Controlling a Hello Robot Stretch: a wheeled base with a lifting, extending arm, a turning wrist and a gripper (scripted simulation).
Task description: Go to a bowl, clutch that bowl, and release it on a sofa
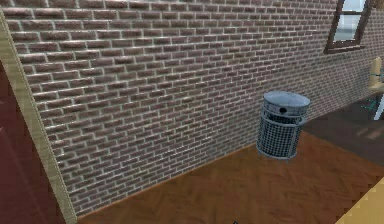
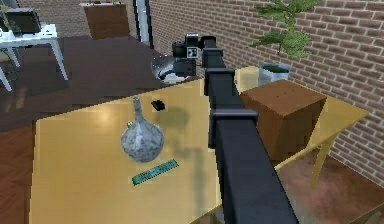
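In the arm side view my dark arm (image 2: pixel 232 130) reaches out over a yellow table (image 2: pixel 80 170). The gripper (image 2: pixel 178 58) is at its far end, beside the two white marker squares. Right at the gripper, up off the table, a grey rounded bowl-like thing (image 2: pixel 164 68) hangs. With that thing at the fingers off the table, I can tell that the gripper holds it.
The table also carries a grey-and-white vase (image 2: pixel 141 138), a small black thing (image 2: pixel 158 104), a flat green thing (image 2: pixel 155 172) and a brown box (image 2: pixel 283 110). A potted plant (image 2: pixel 280 40) and white table (image 2: pixel 30 40) stand beyond. Ahead: brick wall (image 1: pixel 150 80), mesh bin (image 1: pixel 283 125).
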